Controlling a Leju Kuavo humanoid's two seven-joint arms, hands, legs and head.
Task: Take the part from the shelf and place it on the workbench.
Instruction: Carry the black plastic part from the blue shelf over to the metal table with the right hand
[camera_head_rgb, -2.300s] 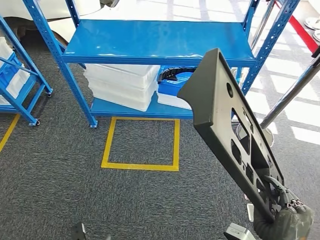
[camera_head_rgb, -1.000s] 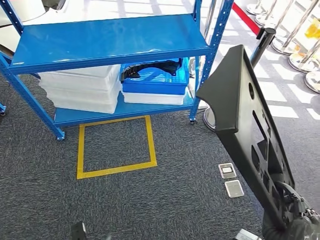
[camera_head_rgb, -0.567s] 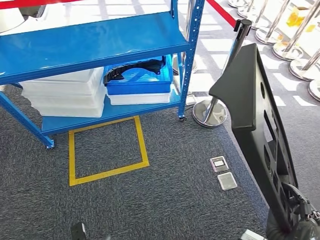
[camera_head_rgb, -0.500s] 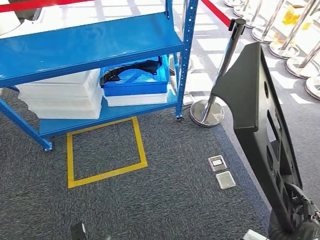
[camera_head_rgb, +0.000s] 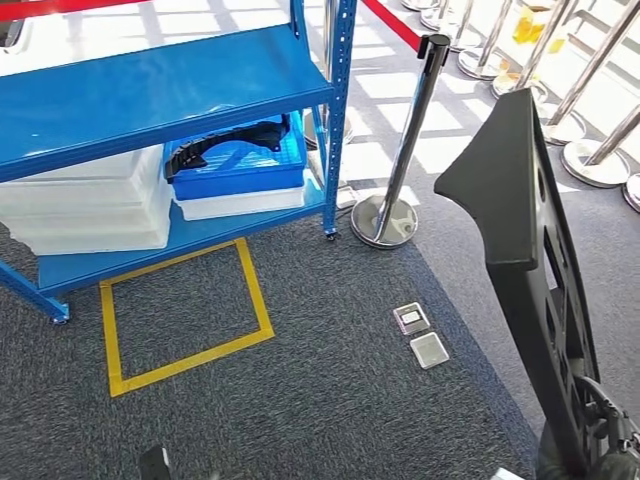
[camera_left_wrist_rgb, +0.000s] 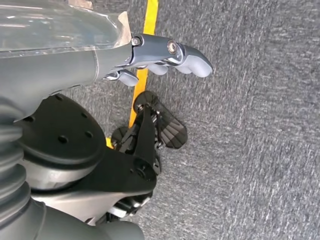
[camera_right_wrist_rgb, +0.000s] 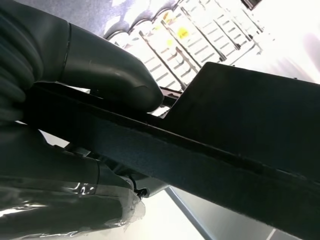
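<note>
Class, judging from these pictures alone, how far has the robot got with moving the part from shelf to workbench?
Done: the black part is off the blue shelf. In hand: the right hand grips its lower end, upright above the carpet. Left: setting it on the workbench.

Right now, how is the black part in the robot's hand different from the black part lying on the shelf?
The black part in the hand stands tilted up in the air, gripped at its lower end by the right hand; the black part on the shelf lies flat across a blue tray. The held one looks broad with cut-out holes; the shelf one looks thin and curved. Both are black.
</note>
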